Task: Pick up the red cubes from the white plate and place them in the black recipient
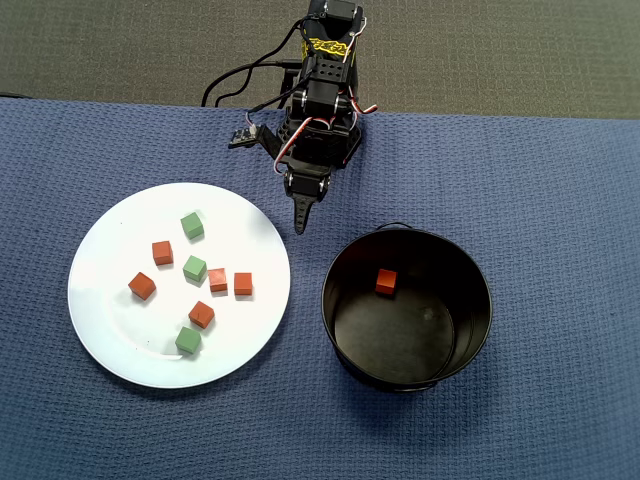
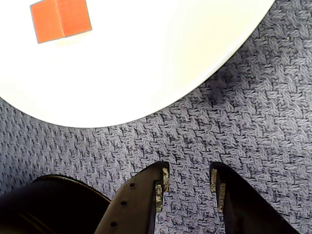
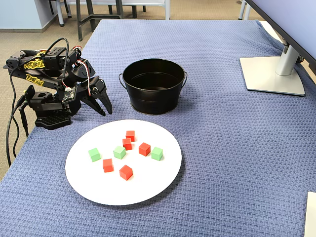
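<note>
The white plate (image 1: 110, 320) lies on the left of the blue cloth and holds several red cubes, such as one (image 1: 243, 283) near its right side. One red cube (image 1: 386, 282) lies inside the black recipient (image 1: 475, 310) to the right of the plate. My gripper (image 1: 299, 225) hovers over the cloth between the plate's rim and the pot, open and empty. In the wrist view the gripper (image 2: 189, 178) has bare cloth between its fingers; the plate (image 2: 146, 63), one red cube (image 2: 60, 18) and the pot's edge (image 2: 44, 209) show. The fixed view shows the gripper (image 3: 103, 108), plate (image 3: 148, 182) and pot (image 3: 153, 101).
Three green cubes, such as one (image 1: 195, 268), lie among the red ones on the plate. The arm's base and cables (image 3: 47, 118) stand at the cloth's edge. A monitor stand (image 3: 271, 74) stands at the far right in the fixed view.
</note>
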You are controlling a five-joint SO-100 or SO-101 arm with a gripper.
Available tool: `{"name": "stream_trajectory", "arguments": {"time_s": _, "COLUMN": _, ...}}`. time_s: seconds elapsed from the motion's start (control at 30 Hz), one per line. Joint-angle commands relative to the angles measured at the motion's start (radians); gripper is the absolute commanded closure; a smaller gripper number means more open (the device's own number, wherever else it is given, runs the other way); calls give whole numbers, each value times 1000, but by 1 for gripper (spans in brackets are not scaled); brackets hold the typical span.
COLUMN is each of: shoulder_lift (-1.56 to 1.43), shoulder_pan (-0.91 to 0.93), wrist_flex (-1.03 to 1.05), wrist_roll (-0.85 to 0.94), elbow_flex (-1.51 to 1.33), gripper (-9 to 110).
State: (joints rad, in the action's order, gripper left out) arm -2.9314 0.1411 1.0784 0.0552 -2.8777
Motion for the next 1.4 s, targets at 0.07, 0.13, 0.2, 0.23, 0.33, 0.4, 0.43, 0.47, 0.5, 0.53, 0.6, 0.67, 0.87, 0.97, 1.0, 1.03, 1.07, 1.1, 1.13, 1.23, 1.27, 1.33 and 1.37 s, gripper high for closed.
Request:
{"name": "stream_trajectory", "arguments": {"time_s": 0.07, "shoulder_lift": 0, "shoulder_pan": 153, "wrist_flex": 184, "wrist_roll": 402, "elbow_flex": 215, "gripper": 101}}
{"name": "stream_trajectory", "arguments": {"time_s": 0.13, "shoulder_lift": 0, "shoulder_pan": 155, "wrist_flex": 173, "wrist_roll": 399, "elbow_flex": 210, "gripper": 101}}
{"name": "stream_trajectory", "arguments": {"time_s": 0.2, "shoulder_lift": 0, "shoulder_pan": 161, "wrist_flex": 172, "wrist_roll": 394, "elbow_flex": 213, "gripper": 101}}
{"name": "stream_trajectory", "arguments": {"time_s": 0.23, "shoulder_lift": 2, "shoulder_pan": 163, "wrist_flex": 172, "wrist_roll": 393, "elbow_flex": 216, "gripper": 101}}
{"name": "stream_trajectory", "arguments": {"time_s": 0.33, "shoulder_lift": 12, "shoulder_pan": 164, "wrist_flex": 179, "wrist_roll": 397, "elbow_flex": 224, "gripper": 101}}
{"name": "stream_trajectory", "arguments": {"time_s": 0.4, "shoulder_lift": 18, "shoulder_pan": 169, "wrist_flex": 186, "wrist_roll": 394, "elbow_flex": 233, "gripper": 101}}
{"name": "stream_trajectory", "arguments": {"time_s": 0.43, "shoulder_lift": 20, "shoulder_pan": 170, "wrist_flex": 186, "wrist_roll": 393, "elbow_flex": 235, "gripper": 101}}
{"name": "stream_trajectory", "arguments": {"time_s": 0.47, "shoulder_lift": 20, "shoulder_pan": 178, "wrist_flex": 187, "wrist_roll": 390, "elbow_flex": 235, "gripper": 102}}
{"name": "stream_trajectory", "arguments": {"time_s": 0.5, "shoulder_lift": 20, "shoulder_pan": 184, "wrist_flex": 187, "wrist_roll": 380, "elbow_flex": 242, "gripper": 102}}
{"name": "stream_trajectory", "arguments": {"time_s": 0.53, "shoulder_lift": 21, "shoulder_pan": 190, "wrist_flex": 187, "wrist_roll": 382, "elbow_flex": 253, "gripper": 102}}
{"name": "stream_trajectory", "arguments": {"time_s": 0.6, "shoulder_lift": 34, "shoulder_pan": 207, "wrist_flex": 202, "wrist_roll": 403, "elbow_flex": 295, "gripper": 102}}
{"name": "stream_trajectory", "arguments": {"time_s": 0.67, "shoulder_lift": 46, "shoulder_pan": 216, "wrist_flex": 229, "wrist_roll": 433, "elbow_flex": 347, "gripper": 98}}
{"name": "stream_trajectory", "arguments": {"time_s": 0.87, "shoulder_lift": 212, "shoulder_pan": 255, "wrist_flex": 190, "wrist_roll": 560, "elbow_flex": 430, "gripper": 89}}
{"name": "stream_trajectory", "arguments": {"time_s": 0.97, "shoulder_lift": 379, "shoulder_pan": 268, "wrist_flex": 104, "wrist_roll": 606, "elbow_flex": 459, "gripper": 85}}
{"name": "stream_trajectory", "arguments": {"time_s": 1.0, "shoulder_lift": 434, "shoulder_pan": 270, "wrist_flex": 83, "wrist_roll": 620, "elbow_flex": 471, "gripper": 84}}
{"name": "stream_trajectory", "arguments": {"time_s": 1.03, "shoulder_lift": 489, "shoulder_pan": 273, "wrist_flex": 67, "wrist_roll": 632, "elbow_flex": 491, "gripper": 83}}
{"name": "stream_trajectory", "arguments": {"time_s": 1.07, "shoulder_lift": 546, "shoulder_pan": 278, "wrist_flex": 60, "wrist_roll": 644, "elbow_flex": 514, "gripper": 81}}
{"name": "stream_trajectory", "arguments": {"time_s": 1.1, "shoulder_lift": 603, "shoulder_pan": 282, "wrist_flex": 49, "wrist_roll": 655, "elbow_flex": 541, "gripper": 81}}
{"name": "stream_trajectory", "arguments": {"time_s": 1.13, "shoulder_lift": 655, "shoulder_pan": 290, "wrist_flex": 31, "wrist_roll": 661, "elbow_flex": 569, "gripper": 81}}
{"name": "stream_trajectory", "arguments": {"time_s": 1.23, "shoulder_lift": 792, "shoulder_pan": 314, "wrist_flex": -71, "wrist_roll": 666, "elbow_flex": 629, "gripper": 80}}
{"name": "stream_trajectory", "arguments": {"time_s": 1.27, "shoulder_lift": 827, "shoulder_pan": 322, "wrist_flex": -100, "wrist_roll": 663, "elbow_flex": 646, "gripper": 80}}
{"name": "stream_trajectory", "arguments": {"time_s": 1.33, "shoulder_lift": 885, "shoulder_pan": 333, "wrist_flex": -130, "wrist_roll": 647, "elbow_flex": 684, "gripper": 79}}
{"name": "stream_trajectory", "arguments": {"time_s": 1.37, "shoulder_lift": 910, "shoulder_pan": 336, "wrist_flex": -135, "wrist_roll": 637, "elbow_flex": 703, "gripper": 79}}
